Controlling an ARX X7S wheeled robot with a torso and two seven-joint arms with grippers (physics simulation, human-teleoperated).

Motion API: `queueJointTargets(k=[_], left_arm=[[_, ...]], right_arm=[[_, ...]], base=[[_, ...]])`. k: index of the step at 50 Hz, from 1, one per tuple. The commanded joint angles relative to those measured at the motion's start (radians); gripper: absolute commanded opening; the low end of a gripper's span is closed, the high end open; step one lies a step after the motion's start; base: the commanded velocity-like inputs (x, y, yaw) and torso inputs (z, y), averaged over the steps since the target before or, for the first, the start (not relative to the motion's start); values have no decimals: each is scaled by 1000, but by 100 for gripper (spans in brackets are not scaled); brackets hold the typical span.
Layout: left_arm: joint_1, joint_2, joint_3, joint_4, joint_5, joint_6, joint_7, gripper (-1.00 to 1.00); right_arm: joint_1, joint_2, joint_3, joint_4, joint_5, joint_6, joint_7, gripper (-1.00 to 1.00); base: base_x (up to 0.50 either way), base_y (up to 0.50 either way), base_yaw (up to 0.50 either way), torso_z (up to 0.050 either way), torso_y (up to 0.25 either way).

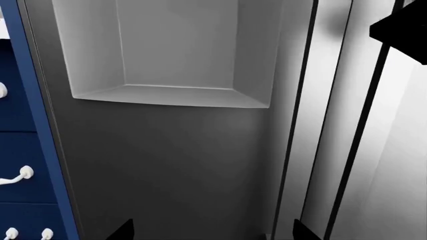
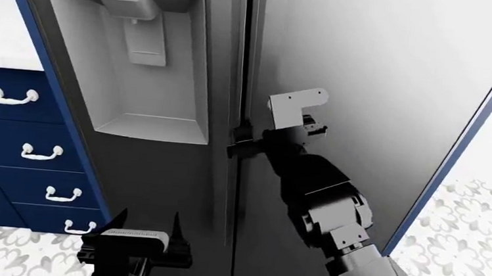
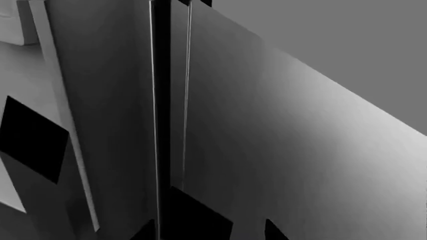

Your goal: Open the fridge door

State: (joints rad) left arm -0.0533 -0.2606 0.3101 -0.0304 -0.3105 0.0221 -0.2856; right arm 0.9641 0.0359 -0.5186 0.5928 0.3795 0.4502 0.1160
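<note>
Navy-blue drawer fronts (image 2: 25,153) at far left, four white handles (image 2: 41,153) counted in head view. Next, narrower grey door (image 2: 149,190) with dispenser recess (image 2: 147,114), nothing seen inside. Left end effector (image 2: 138,225) low before it, fingers (image 2: 116,221) spread, gripping nothing. Right of centre seam, fridge door (image 2: 381,89), plain light-grey steel, closed or nearly so. Right end effector (image 2: 238,144) at seam, at bare door edge (image 3: 187,95); cannot tell if pressed together.

Navy drawers (image 2: 16,153) — patterned floor tiles (image 2: 468,221)
</note>
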Motion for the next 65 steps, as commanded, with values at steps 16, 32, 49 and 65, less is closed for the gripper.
queueJointTargets(k=[16,32,49,65], left_arm=[[0,-7,9,3,-6,1,-8,100],[-3,-9,17,2,-5,1,-15,100],[-1,-15,23,9,-8,0,-22,100],[0,-18,30,8,-4,5,-26,100]], right_arm=[[-76,44,-34,-127,35,-21,67,-100],[-240,131,28,-445,168,38,96,-100],[-483,213,67,-623,228,-71,74,-100],[-626,312,136,-860,343,-23,145,-100]], base=[[0,0,0,0,0],[0,0,0,0,0],[0,0,0,0,0],[-1,0,0,0,0]])
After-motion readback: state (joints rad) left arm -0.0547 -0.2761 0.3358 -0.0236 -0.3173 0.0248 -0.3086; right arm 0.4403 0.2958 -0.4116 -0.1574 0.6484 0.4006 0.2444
